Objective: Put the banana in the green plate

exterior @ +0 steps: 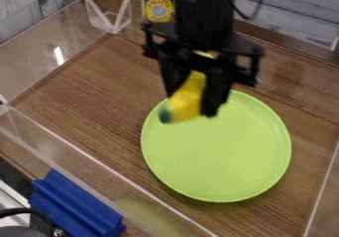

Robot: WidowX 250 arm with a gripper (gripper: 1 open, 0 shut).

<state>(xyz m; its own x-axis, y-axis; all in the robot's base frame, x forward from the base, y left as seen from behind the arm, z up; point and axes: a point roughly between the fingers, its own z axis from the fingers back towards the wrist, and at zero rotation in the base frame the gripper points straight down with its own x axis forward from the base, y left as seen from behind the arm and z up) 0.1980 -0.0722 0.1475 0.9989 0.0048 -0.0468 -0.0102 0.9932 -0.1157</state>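
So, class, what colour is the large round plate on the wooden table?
Lime green, plain with no pattern, clearest in the camera view.

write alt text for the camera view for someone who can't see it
A black robot gripper holds a yellow banana in the air over the far-left edge of a large green plate on a wooden table. A blue object sits at the bottom left.

Soft even daylight, low resolution, glare on clear walls
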